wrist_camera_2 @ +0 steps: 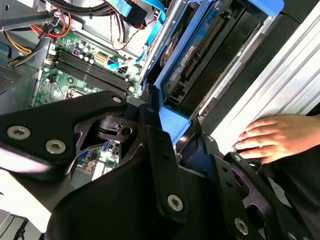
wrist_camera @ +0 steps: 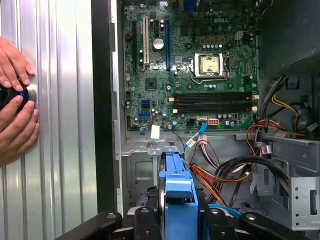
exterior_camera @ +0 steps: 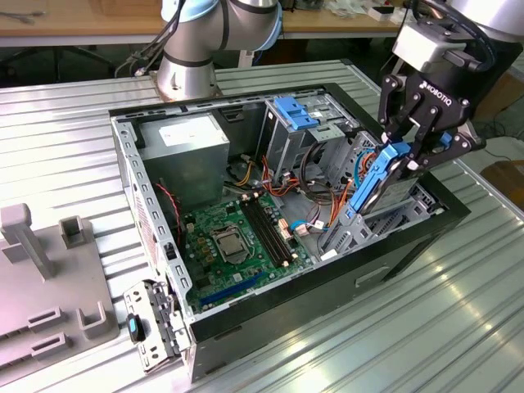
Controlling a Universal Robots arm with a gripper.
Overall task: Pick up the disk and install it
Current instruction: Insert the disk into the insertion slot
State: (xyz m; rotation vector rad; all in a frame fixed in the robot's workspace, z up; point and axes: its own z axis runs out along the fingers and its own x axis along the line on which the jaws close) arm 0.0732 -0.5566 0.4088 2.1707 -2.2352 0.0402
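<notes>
Gripper (exterior_camera: 413,160) is clamped on the disk (exterior_camera: 368,188), which hangs tilted above the case (exterior_camera: 409,246) corner. Judgement: keep the disk square to the case wall and clear of the cables (exterior_camera: 327,196).

Robotics lab: arm base (exterior_camera: 187,74) on ribbed metal table (exterior_camera: 57,123), opened PC case (exterior_camera: 401,258).

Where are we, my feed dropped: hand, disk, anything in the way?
Hand shut on the disk. Disk tilted over the drive bay, not seated. Cables beside the bay; person's hand on the table.

Silver arm (exterior_camera: 187,70), black screw-studded gripper (exterior_camera: 413,157)
</notes>
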